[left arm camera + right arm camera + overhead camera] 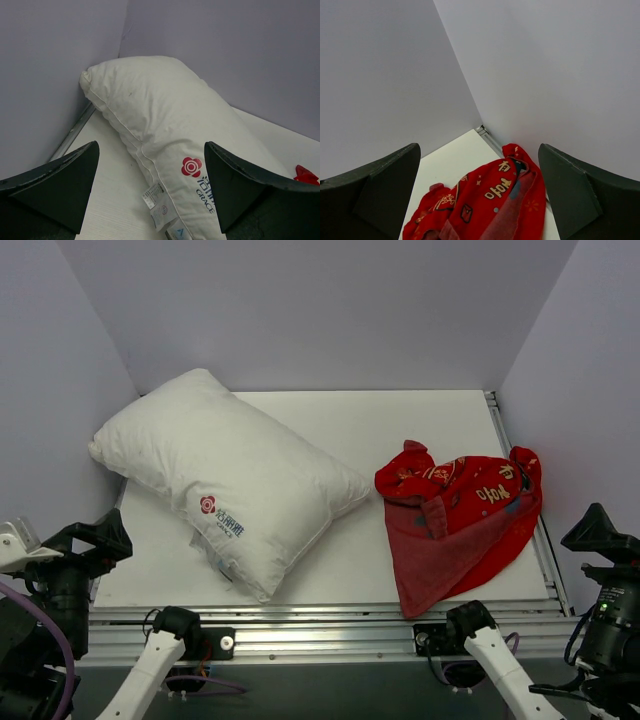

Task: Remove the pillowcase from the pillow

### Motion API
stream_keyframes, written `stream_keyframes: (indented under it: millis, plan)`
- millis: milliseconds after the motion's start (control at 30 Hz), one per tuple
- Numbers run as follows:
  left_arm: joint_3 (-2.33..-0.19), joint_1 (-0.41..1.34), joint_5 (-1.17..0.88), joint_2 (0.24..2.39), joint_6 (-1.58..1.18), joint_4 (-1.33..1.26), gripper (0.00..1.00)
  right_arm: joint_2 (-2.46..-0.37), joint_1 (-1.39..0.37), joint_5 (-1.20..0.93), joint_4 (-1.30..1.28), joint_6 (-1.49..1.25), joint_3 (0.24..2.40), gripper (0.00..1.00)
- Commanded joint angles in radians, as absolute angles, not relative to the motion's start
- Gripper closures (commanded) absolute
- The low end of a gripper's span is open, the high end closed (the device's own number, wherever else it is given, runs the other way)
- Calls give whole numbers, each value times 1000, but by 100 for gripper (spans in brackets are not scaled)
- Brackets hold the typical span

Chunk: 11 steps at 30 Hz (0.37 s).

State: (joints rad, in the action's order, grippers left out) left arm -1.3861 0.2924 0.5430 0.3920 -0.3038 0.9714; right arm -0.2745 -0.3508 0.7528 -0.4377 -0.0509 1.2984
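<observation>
One pillow, one pillowcase, lying apart; left gripper and right gripper gape wide, seemingly empty.

1. Pillow: white cloth, matt, softly puckered, with a stitched seam.
2. Pillowcase: red printed cloth, matt, crumpled, paler on its inside.
3. Table: white, smooth, matt.
4. Rail at 6 o'clock: bare ridged metal, dull sheen.
5. Left fingers: black, matt, plastic-looking.
6. Walls: smooth, matt.

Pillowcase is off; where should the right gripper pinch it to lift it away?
Likely best: pinch the pillowcase at its raised, bunched far folds, coming straight down with the right gripper; the near flap lies flat on the table, giving little to grab.
</observation>
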Motion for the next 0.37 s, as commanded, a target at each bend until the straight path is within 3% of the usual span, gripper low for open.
stream_keyframes:
  millis: [0, 333]
  plan:
    - [-1378, 288, 563, 387, -313, 913, 6, -268, -360, 778, -382, -32, 1290, 0]
    - [-1358, 288, 557, 396, -324, 900, 6, -262, -367, 779, -371, -23, 1278, 0]
